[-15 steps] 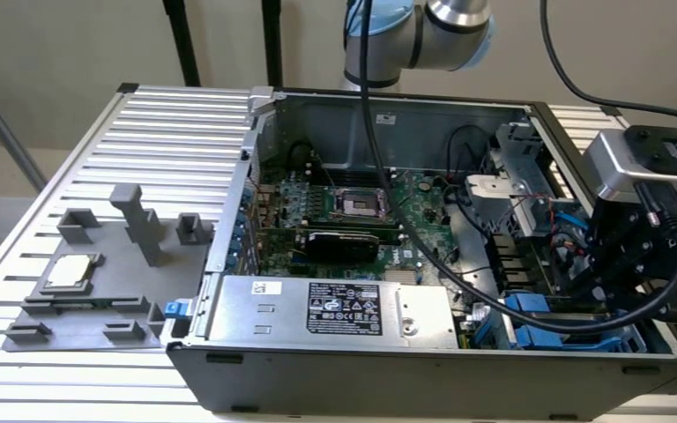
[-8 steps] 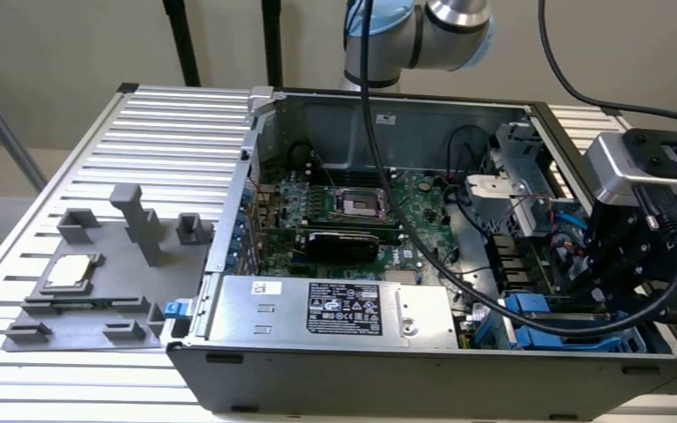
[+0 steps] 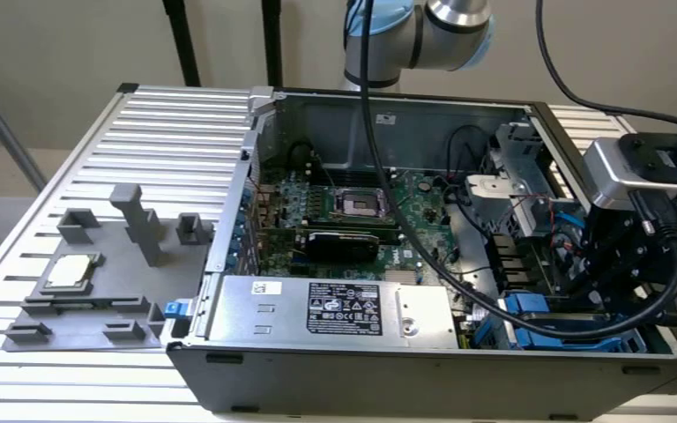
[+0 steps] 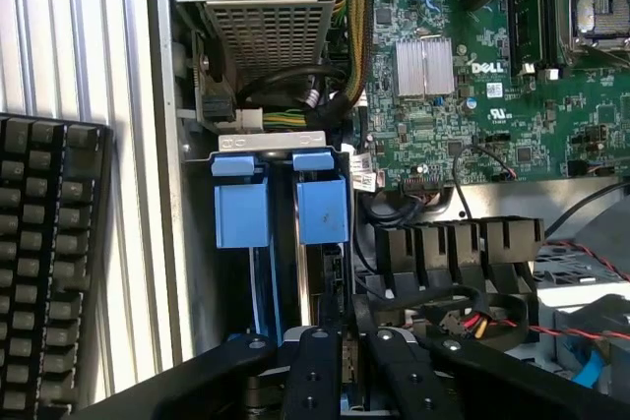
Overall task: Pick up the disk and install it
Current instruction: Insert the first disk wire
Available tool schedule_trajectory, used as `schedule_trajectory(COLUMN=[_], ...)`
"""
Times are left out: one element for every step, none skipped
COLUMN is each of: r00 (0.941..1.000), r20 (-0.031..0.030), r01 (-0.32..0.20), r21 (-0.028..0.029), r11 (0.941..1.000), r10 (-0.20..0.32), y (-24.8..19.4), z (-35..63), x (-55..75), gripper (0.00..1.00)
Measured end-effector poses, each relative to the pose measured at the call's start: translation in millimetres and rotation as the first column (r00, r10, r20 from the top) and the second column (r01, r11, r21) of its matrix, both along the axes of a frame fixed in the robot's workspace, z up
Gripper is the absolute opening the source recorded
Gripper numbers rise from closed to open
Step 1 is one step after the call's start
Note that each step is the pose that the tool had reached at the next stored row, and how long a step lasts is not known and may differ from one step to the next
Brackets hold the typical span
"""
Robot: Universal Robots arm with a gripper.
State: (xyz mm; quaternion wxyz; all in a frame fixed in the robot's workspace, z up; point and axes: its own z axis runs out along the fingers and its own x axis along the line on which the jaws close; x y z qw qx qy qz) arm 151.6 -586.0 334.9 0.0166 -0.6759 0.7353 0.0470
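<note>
exterior view: an open computer case (image 3: pixel 351 352) lies on the slatted tabletop (image 3: pixel 103 167), and the arm's black wrist assembly hangs over the drive bay at the case corner nearest the tabletop's front edge, on the exterior view's right. blue plastic of the disk (image 3: pixel 539 308) carrier shows in that bay, just under the wrist. the large silver box with a black label (image 3: pixel 338 308) sits beside it along the case's front wall, and a small square chip (image 3: pixel 70 271) rests on a grey fixture well apart, toward the exterior view's left.

wrist view: the pincer (image 4: pixel 340 361) reaches down onto the bay, its black fingers (image 4: pixel 313 371) close together around a thin dark edge between them. it looks clamped on the disk's edge, though i cannot tell for sure. two blue carrier tabs (image 4: pixel 322 206) stand side by side in the bay, next to the motherboard (image 4: pixel 472 95); a keyboard (image 4: pixel 49 263) lies outside the case.

judged from this, the disk is in or entering its slot. seating it well calls for keeping it square to the bay rails and pressing straight in, clear of the loose cables (image 4: pixel 463 317) nearby.
</note>
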Motion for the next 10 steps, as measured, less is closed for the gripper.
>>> schedule_trajectory(r00=[1.0000, 1.0000, 1.0000, 1.0000, 1.0000, 1.0000, 1.0000, 1.0000, 1.0000, 1.0000], r20=[0.0001, 0.0001, 0.0001, 0.0001, 0.0001, 0.0000, 0.0000, 0.0000, 0.0001, 0.0000], r01=[0.000, 0.000, 0.000, 0.000, 0.000, 0.000, 0.000, 0.000, 0.000, 0.000], r21=[0.0004, -0.0008, -0.0012, -0.0006, -0.0012, -0.0012, -0.0011, -0.0009, -0.0010, -0.0012], r11=[1.0000, 1.0000, 1.0000, 1.0000, 1.0000, 1.0000, 1.0000, 1.0000, 1.0000, 1.0000], r10=[0.000, 0.000, 0.000, 0.000, 0.000, 0.000, 0.000, 0.000, 0.000, 0.000], y=[-0.1, 0.0, -0.1, -0.1, 0.0, -0.1, -0.3, -0.5, -0.8, -1.1], z=[-0.2, 1.5, 3.3, 5.9, 8.4, 10.2, 11.4, 12.2, 12.9, 13.6], x=[0.0, 0.0, 0.0, -0.3, -0.9, -2.6, -5.4, -9.2, -13.2, -17.7], gripper=[0.18, 0.18, 0.24, 0.24, 0.24, 0.24, 0.24, 0.24, 0.24, 0.24])
